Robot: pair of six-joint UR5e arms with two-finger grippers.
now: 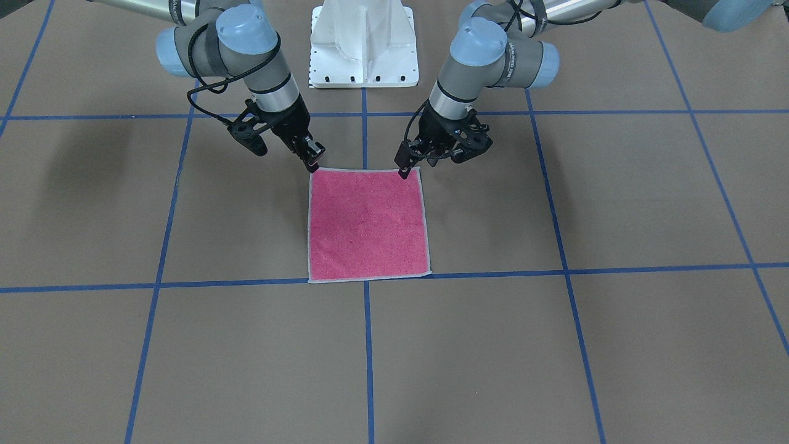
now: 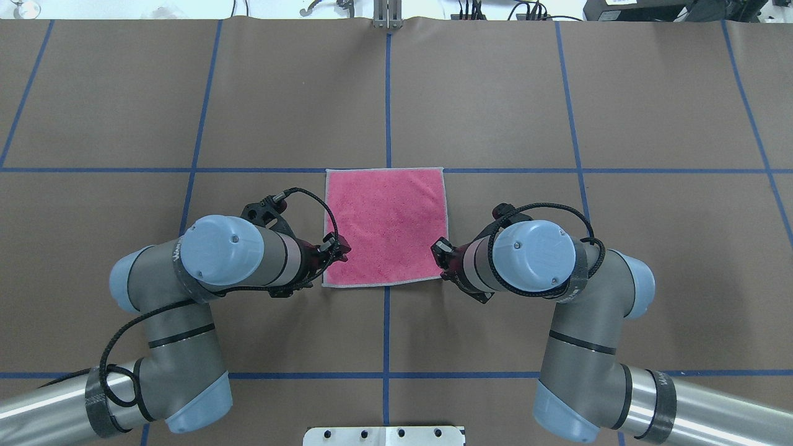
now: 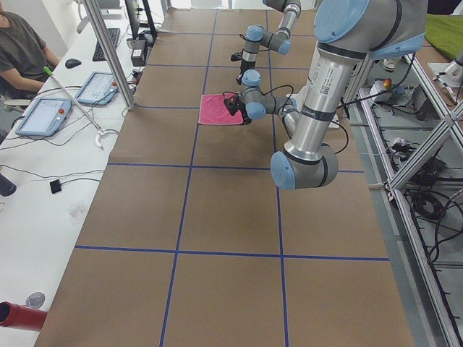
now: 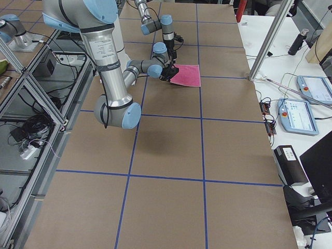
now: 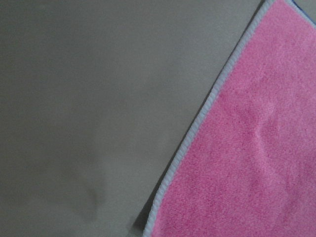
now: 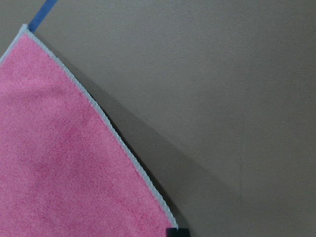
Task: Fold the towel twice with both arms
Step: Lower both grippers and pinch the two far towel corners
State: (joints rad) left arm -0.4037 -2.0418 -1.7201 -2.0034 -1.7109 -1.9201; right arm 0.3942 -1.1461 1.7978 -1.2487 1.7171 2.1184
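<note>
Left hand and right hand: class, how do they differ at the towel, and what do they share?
The left hand is at the towel's corner on the robot's left, the right hand the one on its right. In the front view the right hand's tip sits at the corner; the left hand's sits slightly in from its corner. Both slant down to the robot-side edge of the flat, pink-up towel.

Robot lab: teach pendants [image 3: 43, 116], tape-gridded table [image 2: 650, 93].

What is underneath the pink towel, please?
The towel lies flat on the brown table. A blue tape line runs in beneath it and emerges nearer the robot; the covered stretch and the towel's underside are hidden.
</note>
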